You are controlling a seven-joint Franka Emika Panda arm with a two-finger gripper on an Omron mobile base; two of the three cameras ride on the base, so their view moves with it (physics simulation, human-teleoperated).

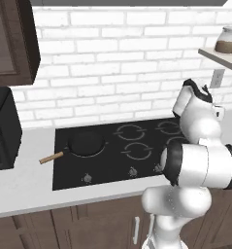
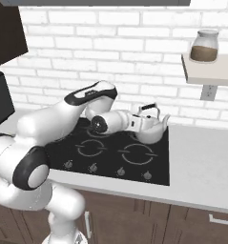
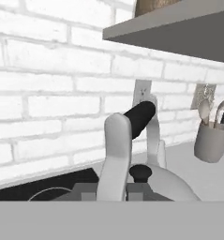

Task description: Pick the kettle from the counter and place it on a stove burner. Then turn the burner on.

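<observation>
Currently catalogued, item by item.

Kettle (image 2: 151, 129): silvery-white, squat, with black lid knob (image 3: 140, 172) and arched handle (image 3: 138, 118). It is held above the rear right part of the black cooktop (image 2: 110, 157); whether its base touches the glass cannot be told from the right base view. The spout is turned away from the arm, towards the bare counter (image 2: 201, 157) on the right.

Fingers (image 2: 137, 122): closed together on the kettle's handle, as judged from the hand view, where the handle arches directly ahead of them and the lid knob sits just beneath it. The handle's long axis runs roughly along the line of approach.

Burner (image 2: 135, 153): a thin grey broken ring, lying below and slightly nearer the robot than the fingers. A second ring (image 2: 90, 147) is marked to its left. No ring is lit red, so the burner is judged not yet turned on.

Control knobs (image 2: 120, 171): a row along the cooktop's front edge, well below the fingers.

Frying pan (image 1: 86, 143): black, wooden handle, on the far left burner, well apart from the fingers.

Also noted: a jar (image 2: 204, 46) on a wall shelf (image 2: 208, 71); a grey utensil holder (image 3: 211, 143) beyond the kettle.

Brands, labels, writing: none legible.
</observation>
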